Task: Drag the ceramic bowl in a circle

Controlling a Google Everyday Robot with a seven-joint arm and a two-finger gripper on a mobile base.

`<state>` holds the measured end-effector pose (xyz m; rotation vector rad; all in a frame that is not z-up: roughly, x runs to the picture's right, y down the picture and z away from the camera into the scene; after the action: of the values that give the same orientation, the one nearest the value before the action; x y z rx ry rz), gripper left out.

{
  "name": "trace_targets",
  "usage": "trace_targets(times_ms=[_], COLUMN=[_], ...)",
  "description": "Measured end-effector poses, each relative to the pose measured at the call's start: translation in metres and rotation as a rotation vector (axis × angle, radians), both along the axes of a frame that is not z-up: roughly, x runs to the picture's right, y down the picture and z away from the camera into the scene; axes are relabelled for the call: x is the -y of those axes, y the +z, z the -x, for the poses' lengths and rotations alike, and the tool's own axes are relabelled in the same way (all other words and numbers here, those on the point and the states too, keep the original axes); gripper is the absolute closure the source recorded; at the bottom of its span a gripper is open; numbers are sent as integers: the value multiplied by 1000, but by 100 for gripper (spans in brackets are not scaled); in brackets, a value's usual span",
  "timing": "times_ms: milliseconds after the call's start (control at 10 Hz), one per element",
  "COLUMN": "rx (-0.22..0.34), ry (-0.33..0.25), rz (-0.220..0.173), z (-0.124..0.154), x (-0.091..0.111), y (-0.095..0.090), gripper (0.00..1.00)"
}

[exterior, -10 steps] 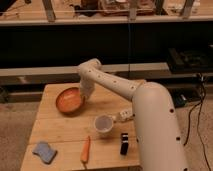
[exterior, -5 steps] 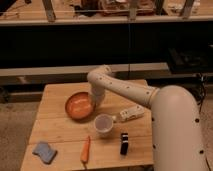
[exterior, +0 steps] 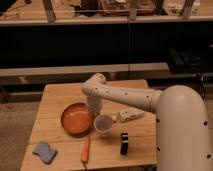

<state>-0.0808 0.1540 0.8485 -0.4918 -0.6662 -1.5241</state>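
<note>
1. work surface. you see a light wooden table (exterior: 60,95) with plank lines running along its length. it stands on a pale speckled floor (exterior: 15,125).

2. task object. the ceramic bowl (exterior: 75,120), orange and shallow, sits flat on the left-centre of the table, with its glossy inside facing up.

3. end effector. the gripper (exterior: 92,114) is low over the table at the right rim of the ceramic bowl, between the bowl and a small pale cup (exterior: 103,123). it is shut, but you cannot tell whether it grips the rim or only rests against it, because the wrist blends with the bowl edge here.

4. arm. the white arm (exterior: 125,97) reaches in from the right, bends at an elbow above the table's middle, and drops straight down to the bowl. the robot's large white body (exterior: 182,130) fills the lower right.

5. other items on the table.
- the cup stands upright just beside the bowl, on its right.
- a white oblong object (exterior: 130,114) lies right of the cup.
- a small black object (exterior: 124,143) stands near the front edge.
- an orange carrot (exterior: 85,150) lies in front of the bowl.
- a blue sponge (exterior: 45,151) lies at the front left corner.

6. room. behind the table runs a long dark unit with a pale ledge (exterior: 50,71). the items on its top shelf are too blurred to name.
</note>
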Motion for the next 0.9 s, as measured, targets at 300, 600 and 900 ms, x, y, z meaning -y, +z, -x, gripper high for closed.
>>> trace_targets(times_ms=[300, 600, 900], rx=[86, 178, 220], ry=[-113, -199, -226], rz=[-7, -16, -27], z=[58, 112, 142], x=[-9, -11, 1], y=[0, -1, 9], gripper=[100, 100, 100])
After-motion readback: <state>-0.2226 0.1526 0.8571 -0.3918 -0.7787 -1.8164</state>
